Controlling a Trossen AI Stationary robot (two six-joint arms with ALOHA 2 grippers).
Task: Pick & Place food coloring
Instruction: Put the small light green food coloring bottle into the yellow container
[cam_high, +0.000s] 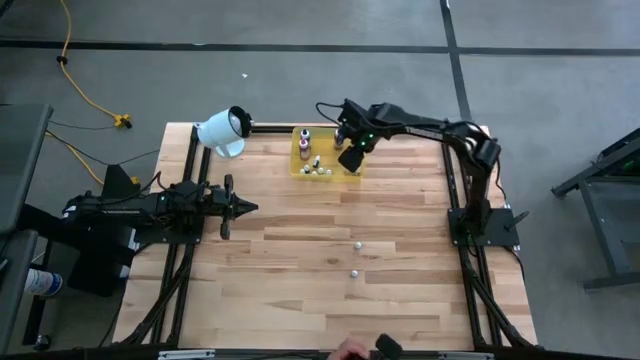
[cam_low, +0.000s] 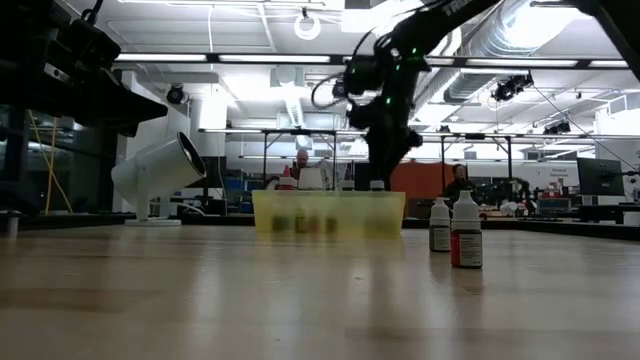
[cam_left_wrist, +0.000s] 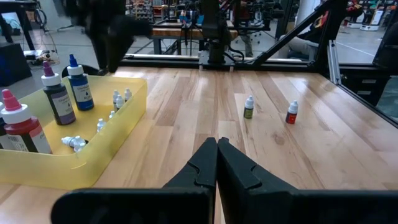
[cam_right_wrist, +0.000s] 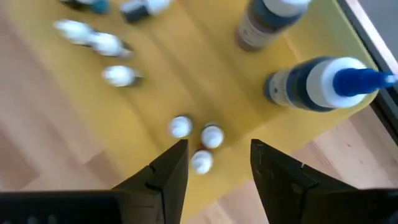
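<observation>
- you are looking down on a wooden table (cam_high: 300, 270) with a dark arm at each side.
- your right gripper (cam_high: 350, 158) is hovering over the yellow tray (cam_high: 298, 168) at the far edge of the table, its fingers (cam_right_wrist: 168, 168) standing spread apart and holding nothing.
- three small white-capped dropper bottles (cam_right_wrist: 198, 140) are standing upright in the tray just below those fingers, close together.
- more small droppers (cam_right_wrist: 102, 43) are lying on their sides in the tray, and taller bottles with blue (cam_left_wrist: 79, 87), purple (cam_left_wrist: 56, 98) and red (cam_left_wrist: 22, 127) bodies are standing in it too.
- two more food coloring bottles (cam_high: 355, 257) are standing on the bare table, well apart from the tray, near the middle.
- your left gripper (cam_left_wrist: 216, 149) is waiting at the left side of the table, its fingers pressed together and empty.
- a big white cylinder (cam_high: 222, 130) is tilted on a stand near the tray at the far left corner.
</observation>
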